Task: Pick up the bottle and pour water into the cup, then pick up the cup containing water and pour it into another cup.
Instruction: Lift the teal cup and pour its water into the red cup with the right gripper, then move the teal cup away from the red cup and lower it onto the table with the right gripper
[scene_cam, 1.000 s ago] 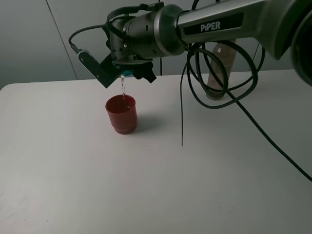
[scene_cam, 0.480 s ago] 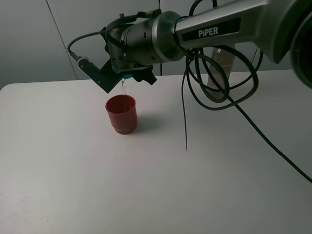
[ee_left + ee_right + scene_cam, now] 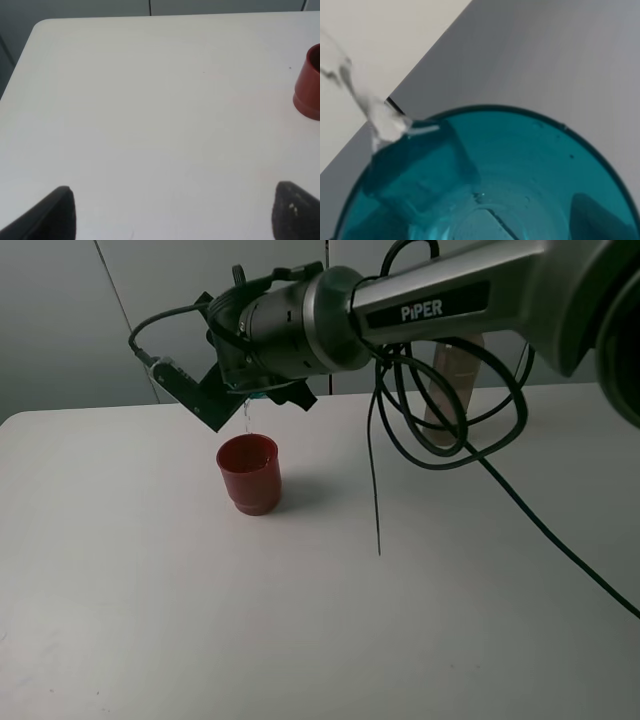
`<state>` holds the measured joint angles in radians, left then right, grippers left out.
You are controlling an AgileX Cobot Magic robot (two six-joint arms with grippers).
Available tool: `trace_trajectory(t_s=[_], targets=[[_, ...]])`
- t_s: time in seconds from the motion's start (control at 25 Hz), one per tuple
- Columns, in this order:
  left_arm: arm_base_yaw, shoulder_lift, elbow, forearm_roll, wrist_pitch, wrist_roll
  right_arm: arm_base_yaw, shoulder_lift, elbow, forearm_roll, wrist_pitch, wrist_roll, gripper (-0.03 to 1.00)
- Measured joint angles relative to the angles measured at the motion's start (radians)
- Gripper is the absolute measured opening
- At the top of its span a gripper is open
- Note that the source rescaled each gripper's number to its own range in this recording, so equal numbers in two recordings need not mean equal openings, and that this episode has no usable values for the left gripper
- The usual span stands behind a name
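The right gripper (image 3: pixel 262 392) is closed around the teal tumbler (image 3: pixel 490 180), translucent and tipped over; a thin water stream (image 3: pixel 246 418) falls from it into the single opaque red cup (image 3: pixel 250 473) directly beneath the fingers. "PiPER" is printed on the arm (image 3: pixel 430 300). One smoky bottle (image 3: pixel 452 380) stands behind. The left gripper (image 3: pixel 172 212) is spread wide and empty.

- On my left wrist feed I see mostly bare white bench (image 3: pixel 150 115).
- The red cup (image 3: pixel 309 85) stands upright on it, cut off by the frame edge.
- Two dark fingertips (image 3: pixel 55 212) of my left gripper (image 3: pixel 175 212) show well apart, with nothing between them.
- A grey wall runs beyond the bench's far edge.
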<state>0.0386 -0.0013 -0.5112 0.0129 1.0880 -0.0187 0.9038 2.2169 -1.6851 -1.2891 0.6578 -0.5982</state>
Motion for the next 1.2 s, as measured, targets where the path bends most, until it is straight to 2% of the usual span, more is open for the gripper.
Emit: trace_trajectory(t_s=[0.28,1.2], targets=[[0.0,0.0,0.0,0.0,0.0,0.0,0.013,0.0,0.0,-0.008,0.05,0.006,0.1],[0.0,0.0,0.0,0.0,0.0,0.0,0.016,0.0,0.019,-0.018,0.054,0.012,0.1]])
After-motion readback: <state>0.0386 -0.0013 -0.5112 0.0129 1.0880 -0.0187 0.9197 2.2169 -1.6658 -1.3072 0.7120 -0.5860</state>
